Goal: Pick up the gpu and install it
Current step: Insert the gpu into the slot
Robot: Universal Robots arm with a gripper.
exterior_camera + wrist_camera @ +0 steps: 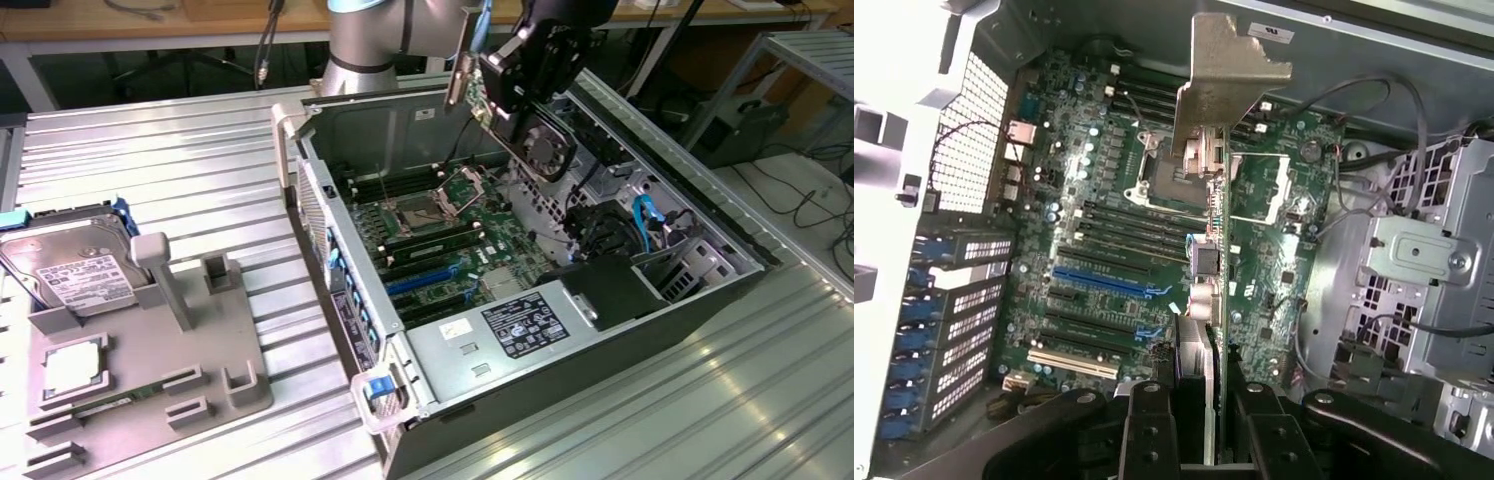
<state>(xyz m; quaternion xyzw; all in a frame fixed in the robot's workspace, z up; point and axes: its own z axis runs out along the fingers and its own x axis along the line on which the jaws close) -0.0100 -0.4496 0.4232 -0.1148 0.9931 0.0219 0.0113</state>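
While the pincer (pixel 523 98) hangs over the open computer case (pixel 627 330) in the exterior view, it is clamped on the gpu (pixel 545 148), which juts down from it with its black fan turned toward the camera. The card is in the air, clear of the motherboard (pixel 461 245) that lies below the pincer on the floor of the case. Well away from the pincer, toward the exterior view's left, a grey holder (pixel 160 380) on the ribbed metal table (pixel 174 150) carries a hard drive (pixel 74 270) and a small square chip (pixel 74 362). Seen from the wrist, the pincer (pixel 1204 445) has its black fingers (pixel 1150 430) set against either face of the gpu (pixel 1221 300). The card runs edge-on straight out from the pincer, its silvery bracket (pixel 1232 75) at the far end. Beyond the card lies the motherboard (pixel 1094 215), and a blue slot (pixel 1104 280) sits off to one side of the held card, apart from it.
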